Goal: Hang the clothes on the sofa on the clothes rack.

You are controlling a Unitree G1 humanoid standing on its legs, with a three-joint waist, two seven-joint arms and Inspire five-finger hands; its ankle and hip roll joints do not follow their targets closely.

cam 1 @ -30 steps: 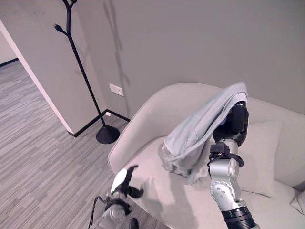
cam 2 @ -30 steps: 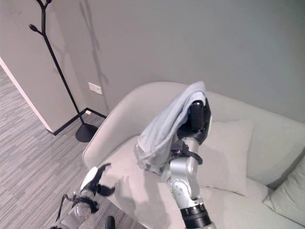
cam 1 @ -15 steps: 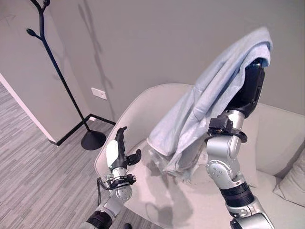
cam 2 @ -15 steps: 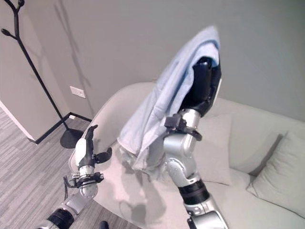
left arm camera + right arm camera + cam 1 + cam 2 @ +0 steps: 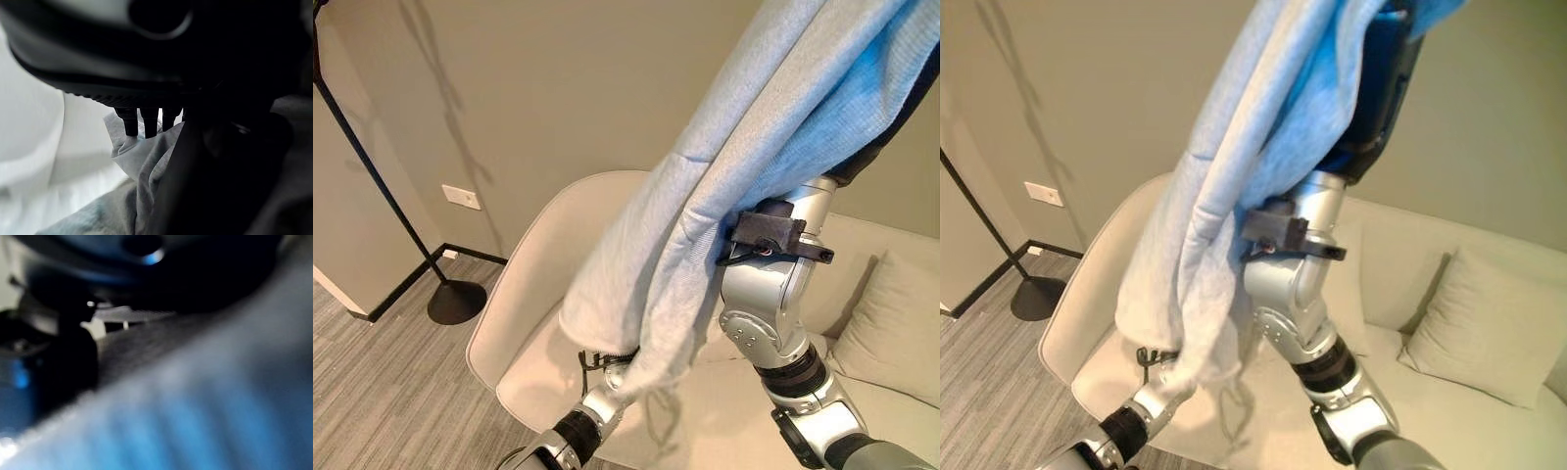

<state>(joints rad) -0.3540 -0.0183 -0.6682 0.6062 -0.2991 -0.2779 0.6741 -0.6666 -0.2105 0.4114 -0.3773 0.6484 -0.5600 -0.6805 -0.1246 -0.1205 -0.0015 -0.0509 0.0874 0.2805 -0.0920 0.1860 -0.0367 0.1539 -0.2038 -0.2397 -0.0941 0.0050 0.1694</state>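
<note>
Your right arm stands raised through the middle of the left eye view, and the light blue garment (image 5: 705, 245) hangs draped over it from the upper right corner down to the lower centre, clear of the sofa (image 5: 538, 294) seat. Carried high like this, the cloth's long tail stays off the cushions and should be ready to pass over a hook. The right hand (image 5: 1386, 69) sits at the top of the right eye view, dark and mostly wrapped by the fabric; you cannot tell whether its fingers are curled or straight. Your left hand (image 5: 146, 122) reaches in under the hem at lower centre; its wrist view shows dark fingers resting against a fold of grey cloth, but the grip itself is not readable. The clothes rack (image 5: 382, 186) stands along the left edge, well apart from the garment, its round base on the floor (image 5: 372, 392). A cushion (image 5: 891, 323) lies at the right.
</note>
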